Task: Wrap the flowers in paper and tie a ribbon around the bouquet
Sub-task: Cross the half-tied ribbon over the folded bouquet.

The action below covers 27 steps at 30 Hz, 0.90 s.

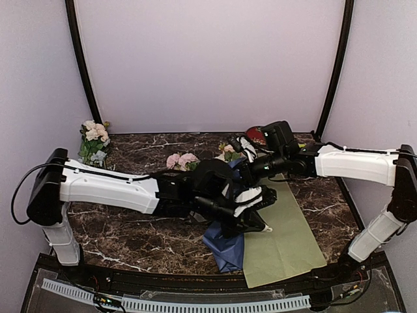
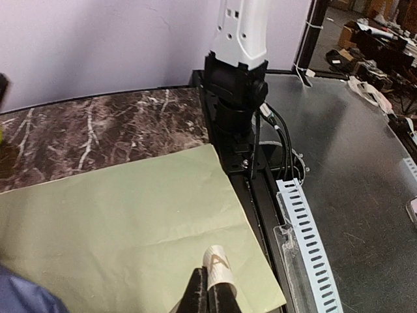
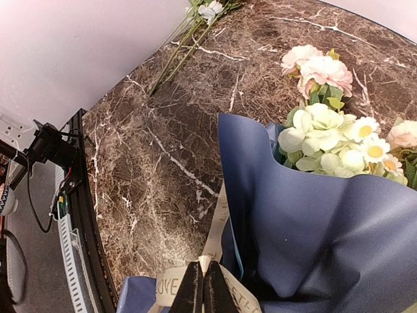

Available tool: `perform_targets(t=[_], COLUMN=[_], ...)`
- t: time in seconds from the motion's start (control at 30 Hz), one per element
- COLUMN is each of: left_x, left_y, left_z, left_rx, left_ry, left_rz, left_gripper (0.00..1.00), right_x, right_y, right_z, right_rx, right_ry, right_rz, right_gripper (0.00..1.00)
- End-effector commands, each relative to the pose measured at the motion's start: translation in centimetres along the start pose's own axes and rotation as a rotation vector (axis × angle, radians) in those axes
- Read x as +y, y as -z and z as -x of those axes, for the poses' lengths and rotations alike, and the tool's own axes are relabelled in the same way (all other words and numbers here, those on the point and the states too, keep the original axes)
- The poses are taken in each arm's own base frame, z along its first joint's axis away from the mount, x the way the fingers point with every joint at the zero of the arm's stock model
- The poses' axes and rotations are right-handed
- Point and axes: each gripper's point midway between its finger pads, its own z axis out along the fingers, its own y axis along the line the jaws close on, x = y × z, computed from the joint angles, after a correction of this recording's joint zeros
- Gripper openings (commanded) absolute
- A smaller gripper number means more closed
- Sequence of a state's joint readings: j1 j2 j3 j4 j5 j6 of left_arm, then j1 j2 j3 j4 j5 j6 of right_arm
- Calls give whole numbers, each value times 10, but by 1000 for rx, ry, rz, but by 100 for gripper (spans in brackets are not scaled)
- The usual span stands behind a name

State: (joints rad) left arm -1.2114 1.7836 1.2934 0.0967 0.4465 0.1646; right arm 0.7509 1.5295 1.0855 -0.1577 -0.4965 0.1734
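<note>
In the left wrist view we see the left pincer [image 2: 210,285] at the bottom edge of the frame. Its jaws are pressed together on a short cream end of the ribbon [image 2: 218,261], which pokes up just past the tips and carries a dark mark. Beneath it the yellow-green sheet [image 2: 130,222] lies flat on the marbled table [image 2: 85,130]. A corner of the dark blue paper [image 2: 19,297] shows in the lower left corner of that frame.

In the right wrist view the right pincer [image 3: 204,272] sits at bottom centre, also closed and clamped on the ribbon. There the band, lettered LOVE, crosses the lower edge of the frame and climbs along the paper's edge. The flowers [image 3: 326,140], cream, white and pink, stick out of the paper's open mouth in the upper right of the frame.

From above we find the bouquet [image 1: 225,251] in the middle of the frame, under the spot where both arms meet. Its pink heads are toward the upper left of centre and its blue tail points at the bottom edge, just beside the yellow-green sheet. A spare bunch [image 1: 94,140] lies at the far left, well apart from the bouquet.
</note>
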Motion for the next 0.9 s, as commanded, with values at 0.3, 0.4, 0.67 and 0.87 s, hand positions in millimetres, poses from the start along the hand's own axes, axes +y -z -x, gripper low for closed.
perform_targets(t=[0.3, 0.4, 0.67, 0.87], left_x=[-21, -22, -31, -15], left_y=[-112, -119, -128, -114], left_z=[-12, -10, -7, -16], left_rx=[63, 40, 25, 111], left_ry=[-217, -209, -232, -252], left_rz=[-116, -116, -119, -13], left_gripper=[0, 0, 1, 44], right_x=[4, 4, 4, 7], right_y=[21, 20, 19, 22], right_z=[15, 13, 11, 8], right_rx=[-55, -49, -40, -38], right_ry=[23, 21, 19, 25], right_rz=[-19, -19, -12, -4], right_gripper=[0, 0, 0, 0])
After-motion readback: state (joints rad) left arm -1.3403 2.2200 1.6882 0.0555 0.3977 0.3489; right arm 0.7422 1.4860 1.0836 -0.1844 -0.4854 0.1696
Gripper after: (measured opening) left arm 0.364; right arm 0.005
